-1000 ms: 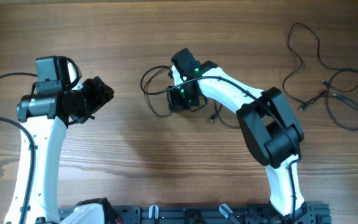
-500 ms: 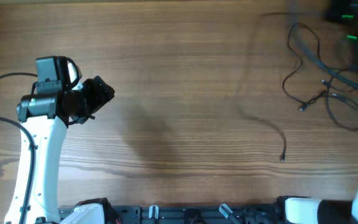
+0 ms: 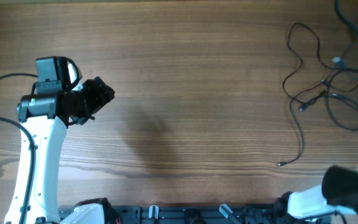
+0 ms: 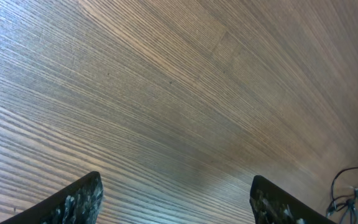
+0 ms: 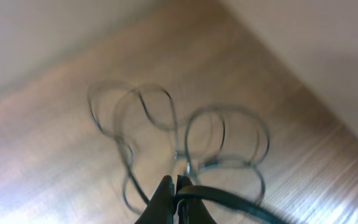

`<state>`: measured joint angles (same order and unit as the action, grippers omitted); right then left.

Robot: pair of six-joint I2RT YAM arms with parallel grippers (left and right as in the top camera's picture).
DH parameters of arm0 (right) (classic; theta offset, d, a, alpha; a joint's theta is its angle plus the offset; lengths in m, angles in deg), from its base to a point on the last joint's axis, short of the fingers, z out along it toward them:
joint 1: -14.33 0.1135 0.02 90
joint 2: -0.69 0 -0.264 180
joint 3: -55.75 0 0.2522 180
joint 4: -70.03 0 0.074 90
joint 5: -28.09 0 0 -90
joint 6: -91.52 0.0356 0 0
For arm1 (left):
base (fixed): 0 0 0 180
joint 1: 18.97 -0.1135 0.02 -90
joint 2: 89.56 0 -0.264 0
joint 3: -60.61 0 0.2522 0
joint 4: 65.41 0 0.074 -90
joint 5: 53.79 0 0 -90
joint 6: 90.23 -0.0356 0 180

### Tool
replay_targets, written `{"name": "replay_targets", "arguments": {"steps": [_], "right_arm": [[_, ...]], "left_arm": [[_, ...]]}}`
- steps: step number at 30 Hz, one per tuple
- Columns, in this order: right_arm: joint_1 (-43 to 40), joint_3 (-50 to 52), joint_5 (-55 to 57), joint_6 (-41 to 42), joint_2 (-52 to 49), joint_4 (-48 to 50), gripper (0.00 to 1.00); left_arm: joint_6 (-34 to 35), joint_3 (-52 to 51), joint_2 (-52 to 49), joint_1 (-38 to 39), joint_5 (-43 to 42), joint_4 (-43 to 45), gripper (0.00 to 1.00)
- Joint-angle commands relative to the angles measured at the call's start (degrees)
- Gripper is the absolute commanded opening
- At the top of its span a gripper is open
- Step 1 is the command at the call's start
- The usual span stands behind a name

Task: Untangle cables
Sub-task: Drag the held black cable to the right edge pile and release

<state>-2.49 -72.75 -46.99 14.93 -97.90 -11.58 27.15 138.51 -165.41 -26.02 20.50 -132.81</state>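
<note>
Right gripper (image 5: 176, 190), pinching a cable (image 5: 229, 202), swung far right.

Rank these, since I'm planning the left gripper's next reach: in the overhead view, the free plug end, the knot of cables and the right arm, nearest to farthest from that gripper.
From the left gripper, which is at the left of the table:
1. free plug end, low, right of centre.
2. knot of cables, right side, mid height.
3. right arm, bottom right corner.
</note>
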Motion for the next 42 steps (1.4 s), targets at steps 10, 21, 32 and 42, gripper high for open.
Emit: {"name": "replay_targets", "arguments": {"steps": [10,21,32,42], "right_arm": [[-0.1,0.2,-18.5,-6.7,-8.1,-20.6,1.00],[-0.1,32.2,-18.6,-4.4,13.5,-6.4,1.00],[-0.1,73.6,-11.1,5.7,15.3,31.4,0.98],[-0.1,83.0,-7.6,6.1,14.4,41.5,0.63]], "left_arm": [[0.5,0.4,0.1,-0.2,0.2,-0.5,0.79],[0.5,0.4,0.1,-0.2,0.1,-1.3,0.79],[0.5,0.4,0.1,-0.2,0.1,-2.0,0.80],[0.5,0.4,0.1,-0.2,0.1,-2.8,0.80]]}}
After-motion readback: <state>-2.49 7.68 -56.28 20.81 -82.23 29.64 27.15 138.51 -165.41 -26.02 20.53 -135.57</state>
